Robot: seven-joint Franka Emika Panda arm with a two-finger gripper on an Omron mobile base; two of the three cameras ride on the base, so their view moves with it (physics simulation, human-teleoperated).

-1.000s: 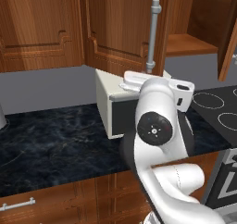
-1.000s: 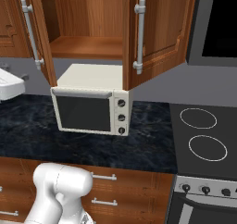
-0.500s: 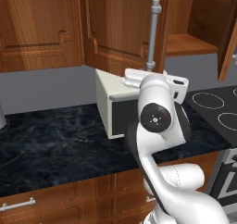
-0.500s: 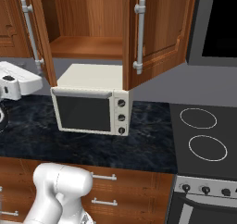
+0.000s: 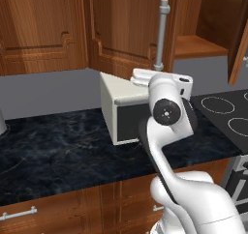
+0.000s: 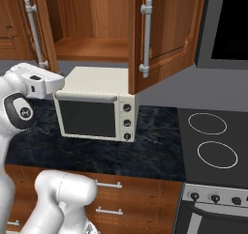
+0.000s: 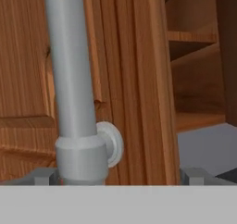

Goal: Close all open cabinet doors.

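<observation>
Two cabinet doors stand open over a bare cabinet shelf (image 6: pixel 92 49). The left door (image 5: pixel 126 30) swings out toward me, its silver bar handle (image 7: pixel 69 70) close in front of the hand camera. The right door (image 6: pixel 167 35) also hangs open, with its own handle (image 6: pixel 145 39). My gripper (image 7: pixel 118 177) is open, and the handle's lower mount (image 7: pixel 82 158) sits between the fingertips (image 7: pixel 44 176), nearer the left one. I cannot tell if they touch it. In both base views my hand (image 5: pixel 164 79) (image 6: pixel 41 80) is just below the left door's handle.
A white toaster oven (image 6: pixel 94 112) stands on the dark marble counter (image 5: pixel 58 151) under the cabinet. A black cooktop (image 6: pixel 213 141) lies to the right, drawer fronts (image 6: pixel 109 184) run below, and closed wall doors (image 5: pixel 38 30) are at left.
The hand has risen and moved in toward the lower end of the left door's handle. The jaws stay wide. Both doors are where they were.
</observation>
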